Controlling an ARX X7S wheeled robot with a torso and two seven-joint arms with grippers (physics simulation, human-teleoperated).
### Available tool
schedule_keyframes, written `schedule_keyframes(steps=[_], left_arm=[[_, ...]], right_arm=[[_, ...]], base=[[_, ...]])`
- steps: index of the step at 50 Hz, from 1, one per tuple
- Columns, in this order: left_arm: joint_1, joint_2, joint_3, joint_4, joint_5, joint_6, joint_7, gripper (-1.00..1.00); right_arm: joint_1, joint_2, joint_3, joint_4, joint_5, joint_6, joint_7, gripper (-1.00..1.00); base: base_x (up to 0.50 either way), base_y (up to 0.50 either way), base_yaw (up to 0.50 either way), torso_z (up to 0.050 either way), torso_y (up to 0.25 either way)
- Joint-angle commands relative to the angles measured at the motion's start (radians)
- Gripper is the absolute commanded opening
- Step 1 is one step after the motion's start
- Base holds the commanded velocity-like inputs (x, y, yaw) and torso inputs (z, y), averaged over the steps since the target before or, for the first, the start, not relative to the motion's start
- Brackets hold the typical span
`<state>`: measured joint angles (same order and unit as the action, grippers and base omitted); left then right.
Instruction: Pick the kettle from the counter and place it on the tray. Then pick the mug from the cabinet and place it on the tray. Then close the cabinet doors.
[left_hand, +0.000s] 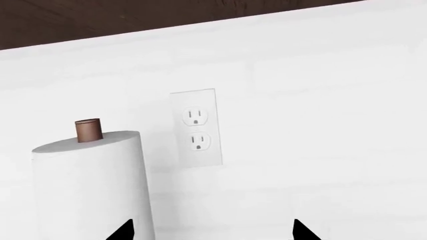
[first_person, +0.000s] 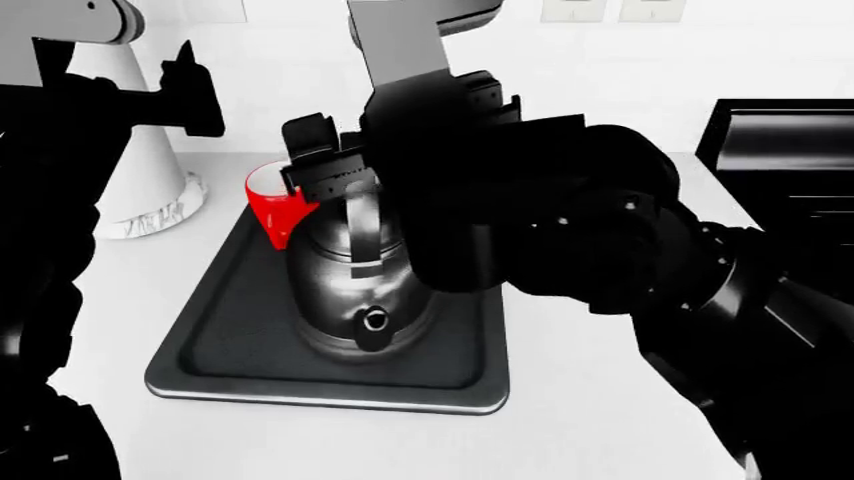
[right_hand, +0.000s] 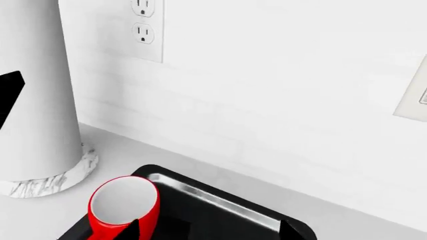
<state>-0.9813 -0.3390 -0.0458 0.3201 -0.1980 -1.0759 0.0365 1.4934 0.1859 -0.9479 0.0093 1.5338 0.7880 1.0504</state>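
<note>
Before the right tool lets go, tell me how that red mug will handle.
The mug looks rigid and probably light. Its glossy, handle-less wall may slip. It seems tilted on the tray beside the kettle, so it could tip or roll.

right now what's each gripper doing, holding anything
Left gripper: open, holding nothing, up by the paper towel roll.
Right gripper: open, fingertips apart, the mug beside one fingertip on the tray, not clamped.
</note>
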Motion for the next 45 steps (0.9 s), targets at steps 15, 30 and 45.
schedule_keyframes(steps=[15, 30, 45], left_arm=[[-0.071, 0.024, -0.093, 0.230, -0.085, -0.180, -0.008, 1.00], [-0.138, 0.109, -0.248, 0.627, -0.194, -0.472, -0.027, 1.00], [-0.071, 0.077, -0.495, 0.723, -0.709, -0.481, -0.297, 1.00]], right_arm=[[0.126, 0.308, 0.195, -0.430, 0.159, 0.029, 0.221, 1.00], [-0.044, 0.688, 0.345, -0.894, 0.241, -0.044, 0.425, 1.00], [-0.359, 0.692, 0.984, -1.056, 0.434, 0.266, 0.520, 1.00]], base=[[0.00, 0.00, 0.00, 0.000, 0.000], [0.00, 0.00, 0.00, 0.000, 0.000], [0.00, 0.00, 0.00, 0.000, 0.000]])
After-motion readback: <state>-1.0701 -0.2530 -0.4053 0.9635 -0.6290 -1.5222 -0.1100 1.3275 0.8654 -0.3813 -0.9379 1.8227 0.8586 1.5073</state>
